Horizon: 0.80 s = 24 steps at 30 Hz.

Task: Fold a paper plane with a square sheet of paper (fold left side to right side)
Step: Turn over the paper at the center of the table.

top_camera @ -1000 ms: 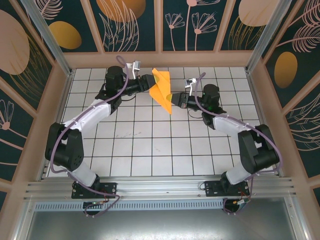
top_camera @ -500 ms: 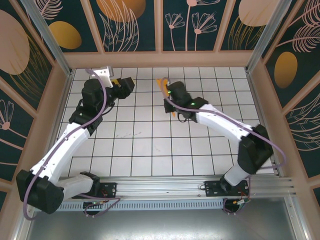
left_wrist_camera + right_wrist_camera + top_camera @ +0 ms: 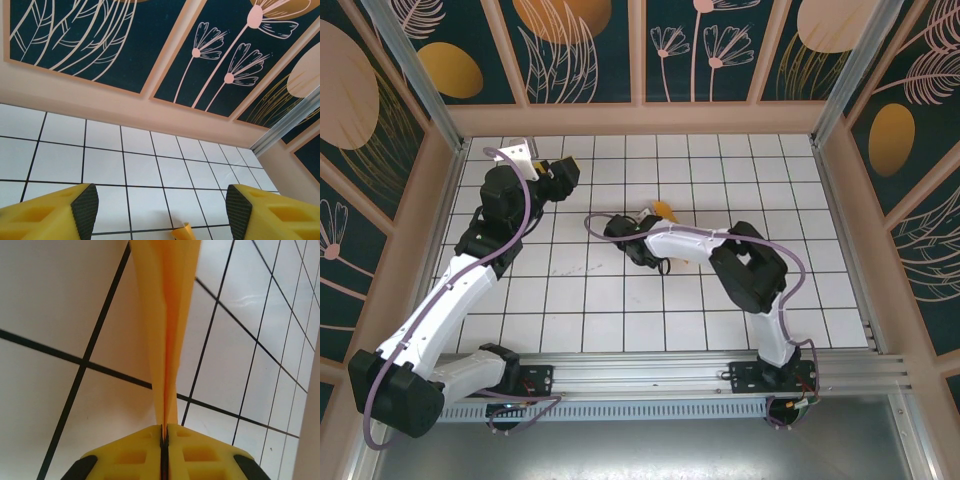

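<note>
Orange-yellow folded paper wedge (image 3: 167,315) sits pinched flat in our right fingers (image 3: 130,455); our left fingers (image 3: 82,207) gape wide, empty. We judge folding well along, perhaps unfinished.

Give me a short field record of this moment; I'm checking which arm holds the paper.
left gripper: open, nothing between its fingers, facing the back wall
right gripper: shut on the folded paper
folded paper: orange-yellow, layers pressed flat together, sticking out from the right gripper over the tiled table
holder: right gripper alone
</note>
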### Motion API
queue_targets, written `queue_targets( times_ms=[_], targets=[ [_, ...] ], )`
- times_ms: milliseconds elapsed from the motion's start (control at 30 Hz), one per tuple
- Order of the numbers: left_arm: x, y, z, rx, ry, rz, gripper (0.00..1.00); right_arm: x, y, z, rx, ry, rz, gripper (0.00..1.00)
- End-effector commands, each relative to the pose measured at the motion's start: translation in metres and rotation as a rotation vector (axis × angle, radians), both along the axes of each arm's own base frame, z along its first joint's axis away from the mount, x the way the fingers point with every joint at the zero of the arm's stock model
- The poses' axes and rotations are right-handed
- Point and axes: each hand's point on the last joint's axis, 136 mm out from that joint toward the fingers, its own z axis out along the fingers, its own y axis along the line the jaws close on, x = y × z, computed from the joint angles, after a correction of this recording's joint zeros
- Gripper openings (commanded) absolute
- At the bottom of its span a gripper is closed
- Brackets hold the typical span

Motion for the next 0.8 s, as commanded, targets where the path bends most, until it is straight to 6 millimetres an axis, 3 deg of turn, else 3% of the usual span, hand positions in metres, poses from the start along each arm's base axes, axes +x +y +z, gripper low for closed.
queue_targets(
  times_ms=[0,167,367,567,767],
  targets=[
    [0.002,-0.001,0.002,0.002,-0.020,-0.001,0.71,-0.006,0.000,-0.006,-0.080,0.053,0.041,0.12],
    [0.005,-0.004,-0.004,-0.007,0.009,-0.007,0.71,-0.019,0.020,-0.020,0.037,0.154,0.079,0.29],
    [0.013,-0.013,-0.027,-0.044,0.101,-0.028,0.73,-0.026,0.035,-0.003,0.230,0.186,0.081,0.47],
    [0.023,-0.031,-0.073,-0.088,0.249,-0.072,0.76,-0.031,0.036,0.033,0.473,0.168,0.057,0.61],
    [0.032,-0.070,-0.133,-0.150,0.419,-0.226,0.76,-0.020,0.006,0.069,0.780,0.085,-0.025,0.69]
  ],
)
